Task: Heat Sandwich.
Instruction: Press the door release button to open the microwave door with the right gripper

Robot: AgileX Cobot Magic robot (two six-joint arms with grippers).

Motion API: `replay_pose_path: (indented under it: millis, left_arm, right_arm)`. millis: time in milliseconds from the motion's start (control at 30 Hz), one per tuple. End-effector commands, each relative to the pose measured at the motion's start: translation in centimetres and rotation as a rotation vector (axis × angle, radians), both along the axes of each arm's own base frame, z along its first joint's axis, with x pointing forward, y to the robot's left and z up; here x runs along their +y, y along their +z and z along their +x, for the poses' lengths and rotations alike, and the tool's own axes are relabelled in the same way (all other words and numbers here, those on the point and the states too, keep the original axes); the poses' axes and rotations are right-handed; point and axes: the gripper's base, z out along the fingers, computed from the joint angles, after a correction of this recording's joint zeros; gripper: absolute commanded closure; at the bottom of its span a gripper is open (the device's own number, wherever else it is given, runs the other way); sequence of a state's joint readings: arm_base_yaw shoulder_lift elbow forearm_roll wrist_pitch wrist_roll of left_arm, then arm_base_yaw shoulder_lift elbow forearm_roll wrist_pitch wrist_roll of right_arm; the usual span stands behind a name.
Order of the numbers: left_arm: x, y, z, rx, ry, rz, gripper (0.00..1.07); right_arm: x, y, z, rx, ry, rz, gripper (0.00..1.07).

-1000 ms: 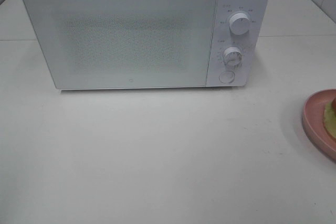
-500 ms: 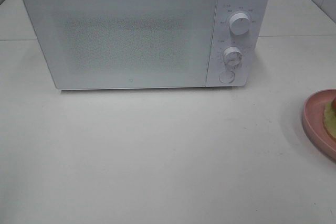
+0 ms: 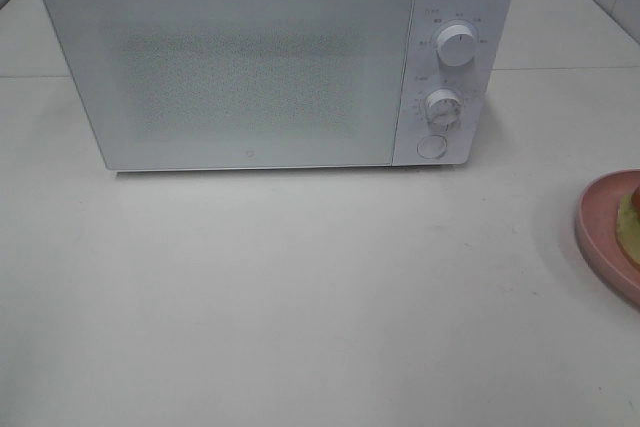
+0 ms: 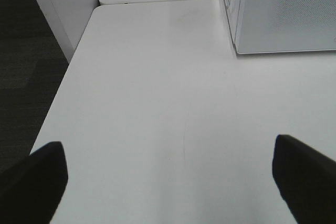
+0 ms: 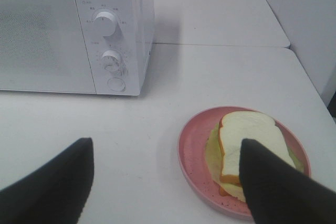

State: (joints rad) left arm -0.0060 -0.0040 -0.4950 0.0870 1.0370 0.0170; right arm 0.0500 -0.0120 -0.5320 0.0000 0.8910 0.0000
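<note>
The sandwich (image 5: 247, 135) on its pink plate (image 5: 185, 148) sits partly behind the splayed, empty right gripper (image 5: 167, 148) (overhead, the picture's edge crops it); the left gripper (image 4: 168, 148) gapes empty too.

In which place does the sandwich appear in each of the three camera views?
Exterior high: the sandwich is cut off at the right edge, on the pink plate.
Left wrist: not in it.
Right wrist: the sandwich lies on the pink plate; one finger of the right gripper covers part of it.
Shared landmark: the white microwave, seen in all three views.
</note>
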Motion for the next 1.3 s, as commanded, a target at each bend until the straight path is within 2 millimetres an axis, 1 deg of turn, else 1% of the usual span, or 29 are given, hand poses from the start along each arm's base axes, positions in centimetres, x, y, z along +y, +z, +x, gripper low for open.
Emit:
replay_pose_path:
  millis: [33,133,267,300,400,467,500,600,633,767,800,867,933,967,1033,1067,1100,1200,1233,1300]
  left_arm:
    - [0.0,0.1,-0.4,-0.043,0.007,-0.004,0.02]
    - [0.0,0.1,-0.4,-0.043,0.007,-0.004,0.02]
    - [0.0,0.1,-0.4,-0.043,0.007,-0.004,0.02]
    - [0.0,0.1,-0.4,-0.043,0.007,-0.004,0.02]
    - [0.0,0.1,-0.4,-0.043,0.007,-0.004,0.02]
    - [0.0,0.1,-0.4,-0.043,0.007,-0.004,0.02]
    - [0.0,0.1,-0.4,-0.043,0.007,-0.004,0.02]
    - [0.0,0.1,-0.4,-0.043,0.007,-0.004,0.02]
    - [0.0,0.1,-0.4,-0.043,0.007,-0.004,0.02]
    - [0.0,0.1,-0.4,-0.043,0.007,-0.004,0.02]
    - [0.0,0.1,-0.4,-0.043,0.007,-0.004,0.02]
    - [0.0,0.1,-0.4,-0.043,0.007,-0.004,0.02]
    - [0.0,0.1,-0.4,-0.043,0.007,-0.004,0.02]
    - [0.0,0.1,-0.4,-0.043,0.007,-0.004,0.02]
    - [0.0,0.1,-0.4,-0.043,0.007,-0.004,0.02]
    - [0.0,0.1,-0.4,-0.043,0.007,-0.004,0.02]
    - [0.0,0.1,-0.4,-0.043,0.007,-0.004,0.02]
    - [0.0,0.1,-0.4,-0.043,0.007,-0.004,0.02]
    - [0.0,0.1,-0.4,-0.043,0.007,-0.004,0.02]
    - [0.0,0.1,-0.4,-0.043,0.007,-0.004,0.02]
  right_arm:
    - [0.0,0.5,-0.3,-0.06,-0.002,0.009,0.32]
    - [0.0,0.6,0.0,-0.06,-0.002,0.009,0.32]
    - [0.1,0.9,1.4,-0.013,-0.002,0.006,0.32]
    - [0.1,0.9,1.4,-0.013,-0.002,0.006,0.32]
    - [0.2,1.1,2.8,0.019,0.0,0.009,0.32]
    - [0.2,1.2,3.1,0.025,-0.002,0.004,0.32]
    - [0.2,1.3,3.8,0.038,-0.002,0.004,0.32]
    - [0.2,1.3,4.9,0.067,-0.002,0.002,0.32]
    - [0.2,1.3,4.9,0.067,-0.002,0.002,0.32]
    - [0.4,1.3,7.0,0.107,-0.001,0.005,0.32]
    - [0.4,1.3,7.0,0.107,-0.001,0.005,0.32]
    - [0.4,1.2,7.8,0.125,-0.002,-0.001,0.32]
    - [0.5,1.0,8.9,0.151,-0.001,0.003,0.32]
    - [0.5,1.0,8.9,0.151,-0.001,0.003,0.32]
    - [0.5,0.9,9.6,0.168,-0.003,-0.003,0.32]
    - [0.5,0.7,10.4,0.186,-0.003,-0.004,0.32]
    - [0.5,0.7,10.4,0.186,-0.003,-0.004,0.32]
    - [0.6,0.4,11.5,0.207,-0.002,0.0,0.32]
    - [0.6,0.2,12.3,0.218,-0.002,-0.001,0.32]
    - [0.7,0.1,12.7,0.222,-0.002,-0.001,0.32]
